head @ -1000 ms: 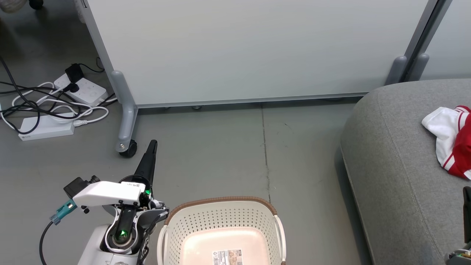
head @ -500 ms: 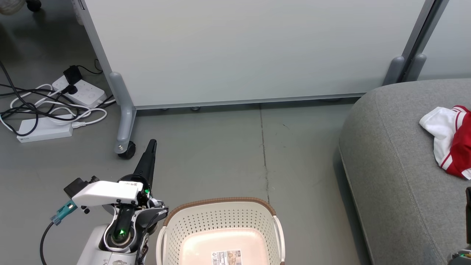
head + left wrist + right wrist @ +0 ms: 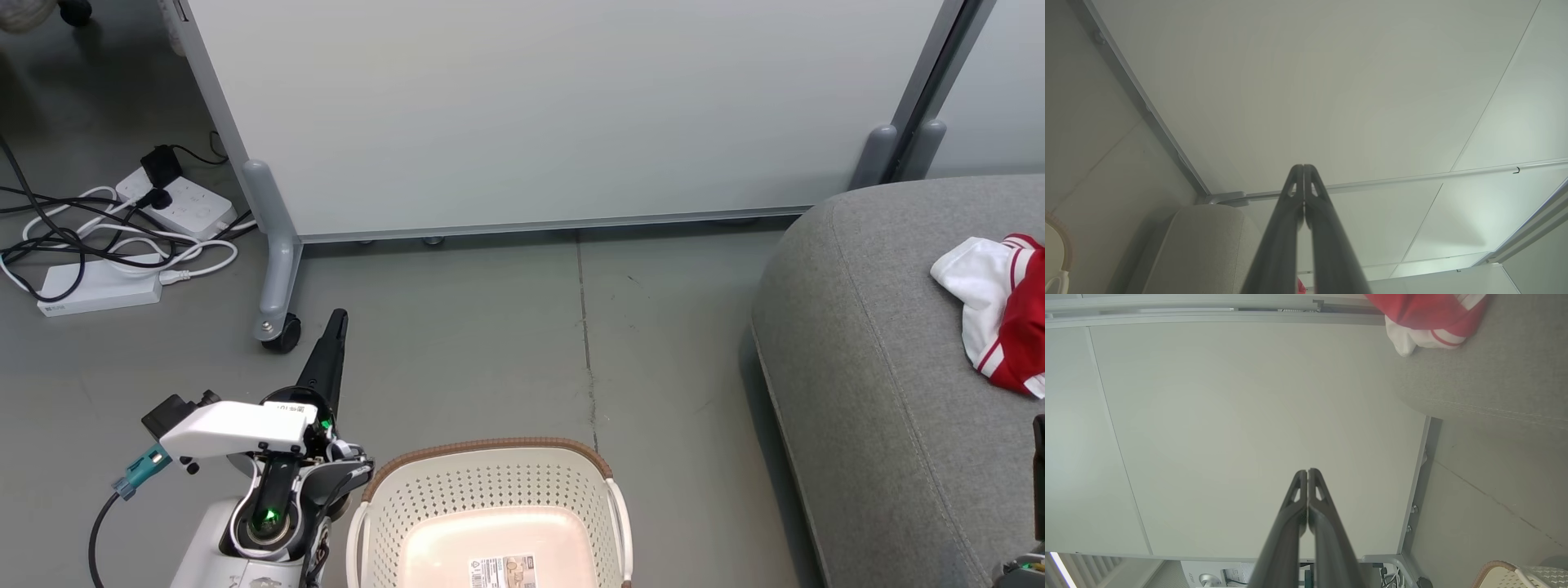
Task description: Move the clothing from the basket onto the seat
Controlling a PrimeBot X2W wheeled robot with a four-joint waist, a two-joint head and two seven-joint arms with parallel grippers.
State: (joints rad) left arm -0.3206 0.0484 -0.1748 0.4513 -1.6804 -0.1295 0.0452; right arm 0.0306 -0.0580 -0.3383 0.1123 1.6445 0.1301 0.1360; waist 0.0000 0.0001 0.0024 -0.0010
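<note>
The basket (image 3: 490,445) stands on the floor at the bottom centre of the head view, with just a label sticker on its bottom. Red and white clothing (image 3: 1000,314) lies on the grey seat (image 3: 865,343) at the right edge. My left gripper (image 3: 337,317) is shut and holds nothing; it points up over the floor, left of the basket. In the left wrist view its fingers (image 3: 1303,168) are pressed together. My right gripper (image 3: 1307,472) is shut and empty too, with the clothing (image 3: 1425,314) on the seat (image 3: 1494,375) at the upper right of that view.
A pale grey wheeled partition panel (image 3: 555,114) stands behind the basket, its caster (image 3: 282,333) near my left gripper. Power strips and tangled cables (image 3: 106,237) lie on the floor at the far left. Bare floor (image 3: 653,343) separates basket and seat.
The head view has shifted slightly since a second ago. Neither gripper, the basket nor the clothing has moved.
</note>
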